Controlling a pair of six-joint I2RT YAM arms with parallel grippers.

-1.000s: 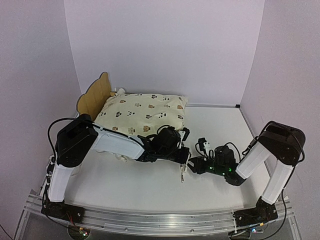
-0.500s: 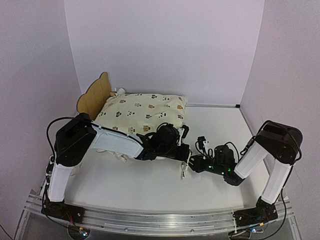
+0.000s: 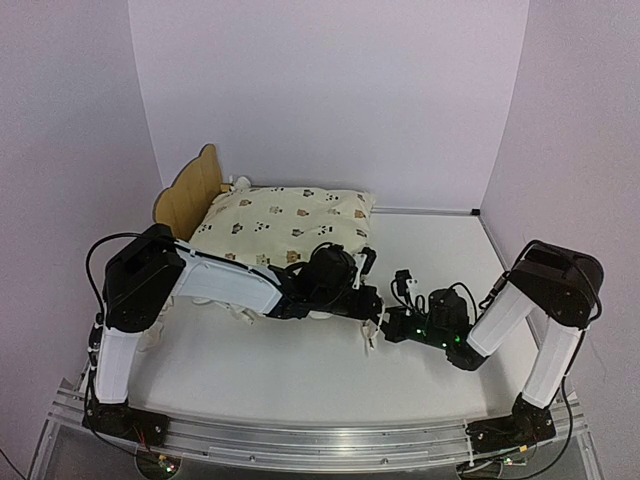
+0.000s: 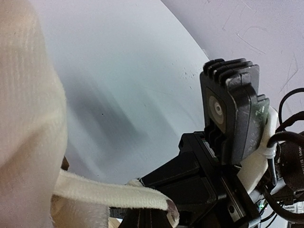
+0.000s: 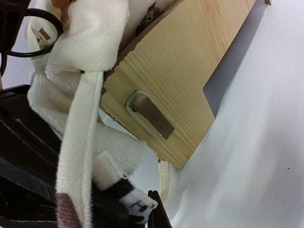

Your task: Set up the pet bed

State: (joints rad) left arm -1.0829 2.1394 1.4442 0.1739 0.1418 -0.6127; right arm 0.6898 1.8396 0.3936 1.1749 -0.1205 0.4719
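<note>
Fingers on right gripper (image 3: 387,326) pinched shut on tie strap (image 5: 78,142); left gripper (image 3: 372,308) shut too, hold unclear; pet bed (image 3: 188,192) sits far left under cushion (image 3: 290,225). Risk: tugging drags cushion off, or strap slips.

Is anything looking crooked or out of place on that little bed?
Yes. The cream cushion is not sitting neatly inside the pet bed. It covers the frame except for the headboard and the end panel with its leg, and its ruffled edge hangs over the wooden corner at the near end. A loose cream strap dangles beside that corner.
</note>
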